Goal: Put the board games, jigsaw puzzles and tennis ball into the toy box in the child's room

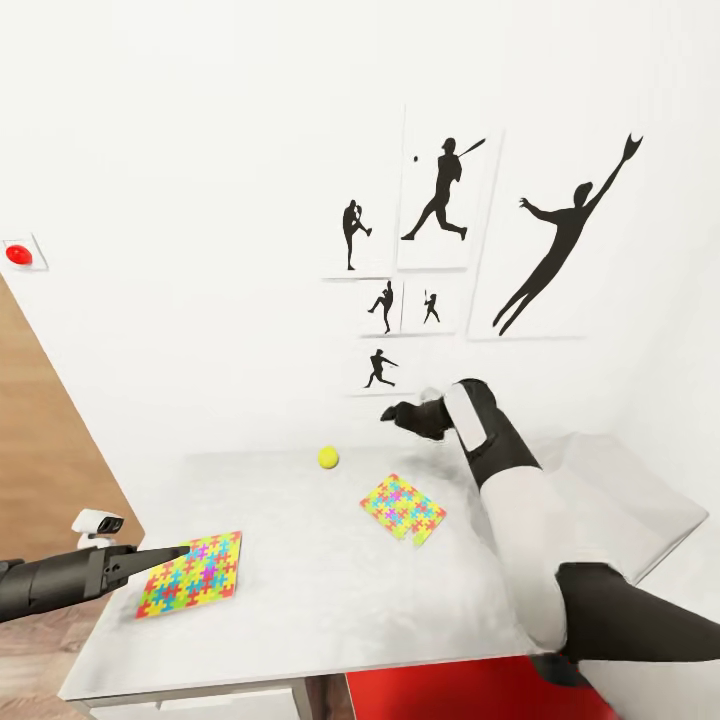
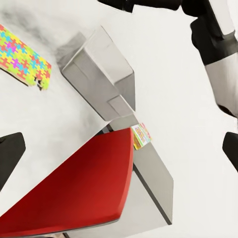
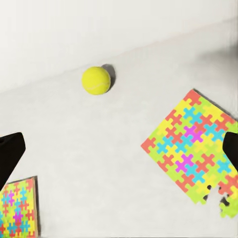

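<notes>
Head view: tennis ball near wall on table, two puzzles apart, right gripper above far edge, left gripper in the air, overlapping near puzzle in view, both jaws spread, empty.

Black baseball silhouette prints on white wall, red button at left, wooden door, red chair seat beside worktop.

A yellow tennis ball is seen near the far edge of the pale surface. Two jigsaw puzzles lie flat on it: one near the middle, another at the left.
</notes>
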{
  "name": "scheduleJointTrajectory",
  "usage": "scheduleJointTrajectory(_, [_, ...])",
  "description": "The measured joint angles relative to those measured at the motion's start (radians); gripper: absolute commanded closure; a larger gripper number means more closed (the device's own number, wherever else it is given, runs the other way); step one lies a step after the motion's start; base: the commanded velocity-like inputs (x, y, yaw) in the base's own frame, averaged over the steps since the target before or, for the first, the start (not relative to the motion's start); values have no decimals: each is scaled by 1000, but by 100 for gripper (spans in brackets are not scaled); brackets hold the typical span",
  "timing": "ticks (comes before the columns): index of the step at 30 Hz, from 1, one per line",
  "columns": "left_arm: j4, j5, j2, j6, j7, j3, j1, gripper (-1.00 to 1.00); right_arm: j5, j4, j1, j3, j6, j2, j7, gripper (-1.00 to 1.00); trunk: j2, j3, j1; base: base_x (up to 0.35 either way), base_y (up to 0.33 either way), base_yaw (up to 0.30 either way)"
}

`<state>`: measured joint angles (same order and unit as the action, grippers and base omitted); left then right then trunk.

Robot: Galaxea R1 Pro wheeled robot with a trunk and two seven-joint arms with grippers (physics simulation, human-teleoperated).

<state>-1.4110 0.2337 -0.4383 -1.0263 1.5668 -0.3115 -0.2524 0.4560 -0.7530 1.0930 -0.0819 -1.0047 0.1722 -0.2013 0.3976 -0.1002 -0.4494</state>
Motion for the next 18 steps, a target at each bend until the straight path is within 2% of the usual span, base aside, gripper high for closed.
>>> scheduleJointTrajectory(4, [0, -1, 0, 0, 0, 0, 0, -100, -1, 171, 100, 1, 66, 1, -99, -100, 0, 0, 0, 0, 0, 0])
scheduleJointTrajectory(9, [0, -1, 0, 0, 0, 0, 0, -100, 3, 339, 178, 3, 143, 1, -227, -100, 0, 0, 0, 0, 0, 0])
scheduleJointTrajectory(14, [0, -1, 0, 0, 0, 0, 0, -100, 4, 385, 194, 2, 169, 0, -277, -100, 0, 0, 0, 0, 0, 0])
scheduleJointTrajectory(18, [0, -2, 0, 0, 0, 0, 0, -100, 0, 385, 195, 6, 171, -7, -285, -100, 0, 0, 0, 0, 0, 0])
